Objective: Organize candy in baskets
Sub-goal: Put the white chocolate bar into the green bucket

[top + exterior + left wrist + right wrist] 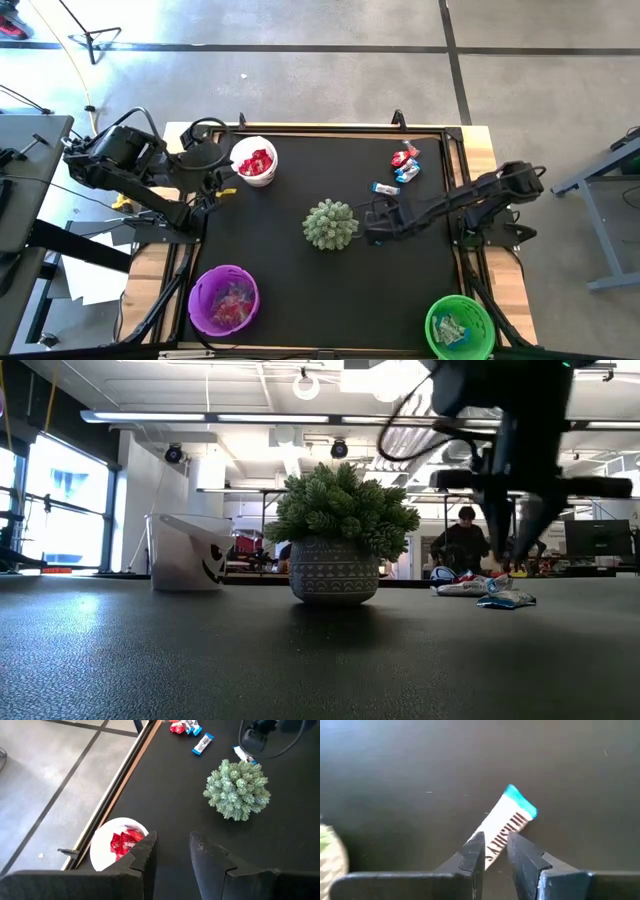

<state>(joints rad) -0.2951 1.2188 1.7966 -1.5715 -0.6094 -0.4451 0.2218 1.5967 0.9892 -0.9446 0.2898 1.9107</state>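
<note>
A matt black, finely textured mat [320, 290] is covering the pale wood-edged table [478, 134]; a glossy blue-and-silver foil-wrapped candy [509, 822] is catching light.

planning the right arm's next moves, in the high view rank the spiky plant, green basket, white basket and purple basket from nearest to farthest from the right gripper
From the right gripper, near the table's middle:
1. Spiky plant, just beside it toward the left arm's side.
2. White basket, at the far left corner, and green basket, at the near right corner: too close to call.
3. Purple basket, at the near left corner, farthest.
</note>
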